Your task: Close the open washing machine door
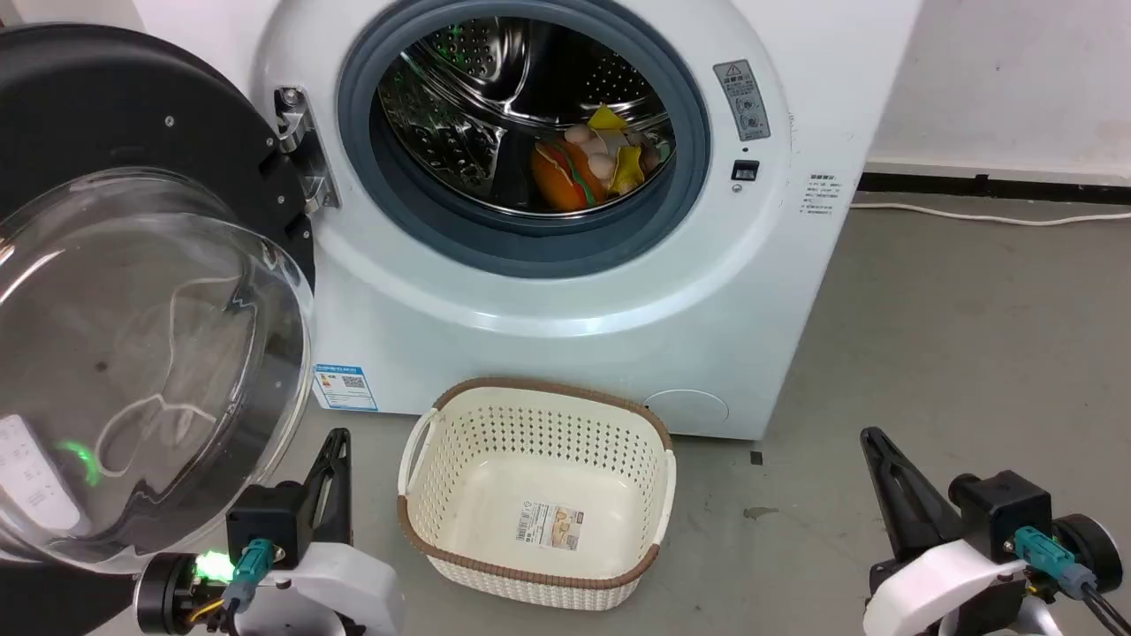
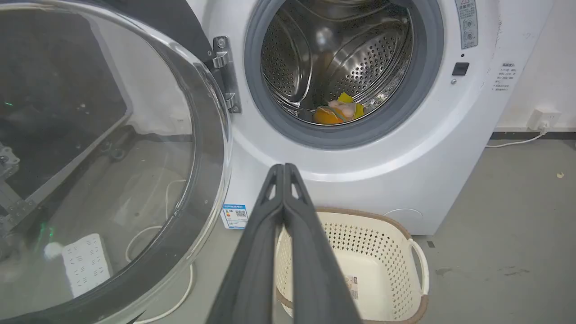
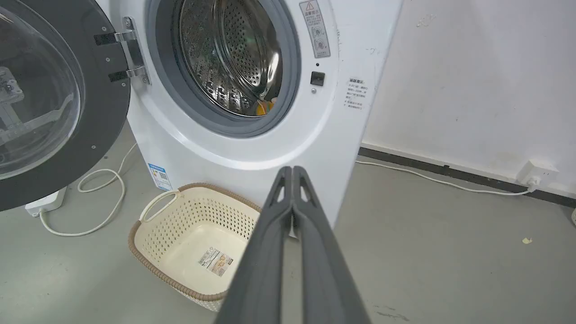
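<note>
**Left tool point(image 1: 339, 439) low beside the open washing machine door point(image 1: 132, 336), closing not yet begun**

The left tool has its 2 long fingers pressed together and holds nothing. In its wrist view they point at the white washer point(image 2: 360, 171), just right of the door, and I see no contact. The right tool point(image 1: 870, 439) is also clenched and empty, low over the floor point(image 1: 954, 336) and well apart from the door.

I judge the task to be at step 1, the approach. The door is swung wide to the robot's left on its hinge point(image 1: 305, 150). The drum opening point(image 1: 521, 132) is fully uncovered, with some toys point(image 1: 583, 168) inside.

The next move calls for the left tool to reach the far side or the free rim of the door. It must then sweep the door in an arc toward the opening until the latch catches. The basket point(image 1: 539, 389) stands on the floor before the washer, under that path. It looks low enough, but I cannot be sure.

The door has a broad black frame and a bulging clear glass bowl at its centre, turned toward the robot. The glass looks smooth, so the frame seems the better place to push.
</note>
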Motion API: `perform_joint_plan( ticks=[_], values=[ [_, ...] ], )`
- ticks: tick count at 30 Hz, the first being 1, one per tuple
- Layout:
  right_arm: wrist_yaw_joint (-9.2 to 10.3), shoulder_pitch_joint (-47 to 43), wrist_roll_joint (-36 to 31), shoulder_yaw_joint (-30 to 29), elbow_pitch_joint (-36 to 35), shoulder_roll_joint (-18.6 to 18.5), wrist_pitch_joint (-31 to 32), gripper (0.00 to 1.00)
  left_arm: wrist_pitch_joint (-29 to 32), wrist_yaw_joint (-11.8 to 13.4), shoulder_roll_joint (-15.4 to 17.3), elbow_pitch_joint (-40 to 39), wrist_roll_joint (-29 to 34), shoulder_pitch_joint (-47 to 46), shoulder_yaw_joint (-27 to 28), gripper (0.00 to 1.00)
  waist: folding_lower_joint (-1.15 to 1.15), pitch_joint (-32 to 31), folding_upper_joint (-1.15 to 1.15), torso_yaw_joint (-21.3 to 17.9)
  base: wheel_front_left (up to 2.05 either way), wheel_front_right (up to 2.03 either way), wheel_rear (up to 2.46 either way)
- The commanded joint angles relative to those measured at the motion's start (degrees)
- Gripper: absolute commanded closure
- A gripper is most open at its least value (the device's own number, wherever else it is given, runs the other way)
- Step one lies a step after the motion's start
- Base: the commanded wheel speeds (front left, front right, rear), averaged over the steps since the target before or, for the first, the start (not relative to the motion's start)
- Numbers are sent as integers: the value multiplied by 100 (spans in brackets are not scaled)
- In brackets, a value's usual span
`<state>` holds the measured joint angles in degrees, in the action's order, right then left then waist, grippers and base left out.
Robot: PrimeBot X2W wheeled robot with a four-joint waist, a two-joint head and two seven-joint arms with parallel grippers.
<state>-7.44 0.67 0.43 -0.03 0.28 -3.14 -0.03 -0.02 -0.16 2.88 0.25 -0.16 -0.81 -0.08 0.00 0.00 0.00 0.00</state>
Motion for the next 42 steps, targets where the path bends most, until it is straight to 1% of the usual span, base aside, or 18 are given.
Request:
perform_joint_plan(
  ticks=[1,39,40,42],
  values=[
    [-5,-67,-43,3,-28,26,3,100,2,16,-1,-25,16,81,8,100,0,0,0,0,0,0,0],
    [-5,-67,-43,3,-28,26,3,100,2,16,-1,-25,16,81,8,100,0,0,0,0,0,0,0],
    [-5,-67,-43,3,-28,26,3,0,2,16,-1,-25,16,81,8,0,0,0,0,0,0,0,0],
    [0,1,3,0,3,-1,0,0,0,-1,0,3,-1,-1,-1,0,0,0,0,0,0,0,0]
  ],
)
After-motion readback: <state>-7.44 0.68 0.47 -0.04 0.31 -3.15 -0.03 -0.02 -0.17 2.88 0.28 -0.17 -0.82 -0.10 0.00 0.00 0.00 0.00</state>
